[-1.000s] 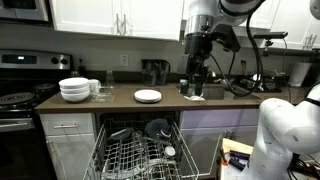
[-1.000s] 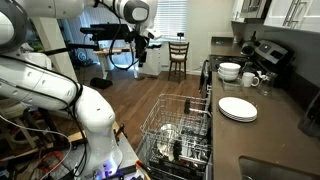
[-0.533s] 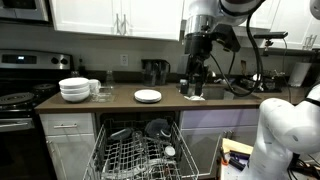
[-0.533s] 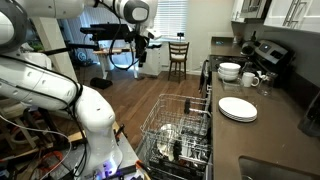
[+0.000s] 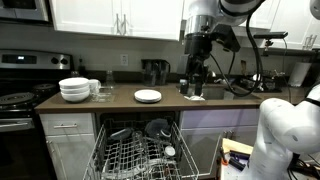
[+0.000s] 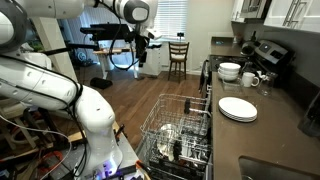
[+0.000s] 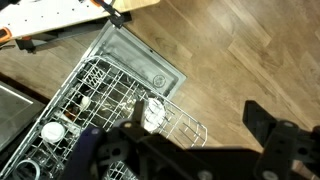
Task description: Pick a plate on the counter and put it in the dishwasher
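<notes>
The gripper (image 7: 178,140) is spread wide, with nothing between its 2 dark fingers (image 7: 285,145), which frame the bottom of the wrist view. The plates lie flat on the dark counter (image 5: 120,101), right above the open dishwasher (image 5: 105,150). They are well apart from the gripper (image 5: 193,82), which hangs off to their side on a cable-wrapped arm.

Further along the counter, a stack of white bowls (image 5: 74,89) sits toward the stove (image 5: 18,100). A dark appliance (image 5: 154,70) stands at the wall behind the plates. The pulled-out rack (image 6: 160,105) already holds several dishes among its prongs.

In an exterior view the plates lie near the counter's front edge, with a white mug (image 6: 250,79) beside the bowls behind them. That view also shows the gripper (image 6: 144,52) high up and a chair (image 6: 178,55) across the room. It shows more than 1 plate stacked.

The wrist view takes in only what lies below. That is the rack seen from above, a white cup (image 7: 153,112) standing in it, and the wood floor (image 7: 240,50) beyond.
</notes>
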Robot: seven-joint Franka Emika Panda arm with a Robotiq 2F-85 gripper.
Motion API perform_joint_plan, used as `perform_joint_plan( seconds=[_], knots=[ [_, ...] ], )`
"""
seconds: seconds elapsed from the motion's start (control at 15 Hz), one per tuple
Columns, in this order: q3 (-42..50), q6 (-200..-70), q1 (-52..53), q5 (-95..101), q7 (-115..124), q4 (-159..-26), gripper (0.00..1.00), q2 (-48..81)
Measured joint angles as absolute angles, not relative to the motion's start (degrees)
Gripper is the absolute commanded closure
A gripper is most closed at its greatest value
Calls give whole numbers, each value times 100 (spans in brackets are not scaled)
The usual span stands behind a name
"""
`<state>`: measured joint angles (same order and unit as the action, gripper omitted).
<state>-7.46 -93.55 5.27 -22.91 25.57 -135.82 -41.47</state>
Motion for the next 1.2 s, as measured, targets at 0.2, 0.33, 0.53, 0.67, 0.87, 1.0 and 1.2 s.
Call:
perform_joint_plan(
  seconds=[0.2,0.33,0.53,0.67,0.87,1.0,1.2],
  knots=[
    [-751,-9354,418,-2224,2553,-13582,0,-4144],
    [-739,-9352,286,-2118,2543,-13562,0,-4128],
    [-631,-9261,54,-1776,2492,-13358,0,-3994],
    [-494,-9137,-106,-1471,2381,-13037,0,-3757],
    [-242,-8925,-290,-1094,2112,-12321,0,-3126],
    [-55,-8743,-357,-929,1936,-11732,0,-2551],
    [230,-8403,-416,-758,1731,-10785,0,-1621]
  ],
)
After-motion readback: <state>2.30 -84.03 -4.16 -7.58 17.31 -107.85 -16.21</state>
